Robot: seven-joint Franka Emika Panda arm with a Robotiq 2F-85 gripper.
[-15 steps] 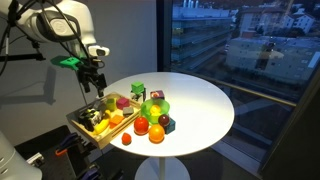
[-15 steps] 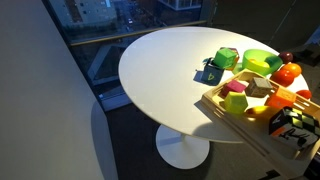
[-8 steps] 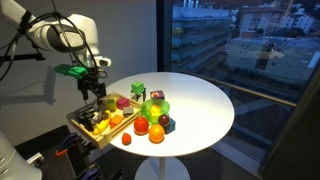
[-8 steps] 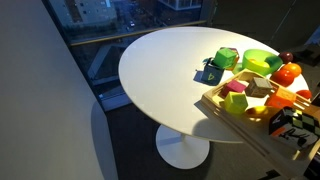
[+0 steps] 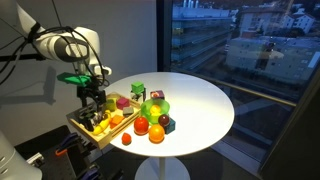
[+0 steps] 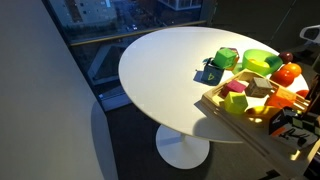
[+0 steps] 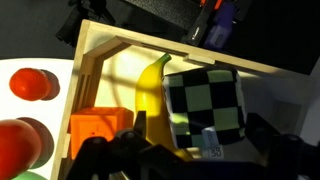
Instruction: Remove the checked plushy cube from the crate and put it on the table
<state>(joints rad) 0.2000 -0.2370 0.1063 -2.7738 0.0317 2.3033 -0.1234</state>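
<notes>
Claw point(image 5: 92, 100) is hovering low over the crate point(image 7: 118, 45), jaws standing wide, gripping nothing. Cube point(image 7: 205, 105) is lying right beneath it, inside the crate, pressing against a banana point(image 7: 150, 85) on one side; an orange block point(image 7: 95, 128) is sitting past that. Step in hand, I'm judging: lining up for the grasp. Next move is calling for a straight drop with jaws straddling the cube, clear of the banana, then a squeeze, a lift over the low wall, and a carry to bare table point(image 5: 205, 105) farther off.
</notes>
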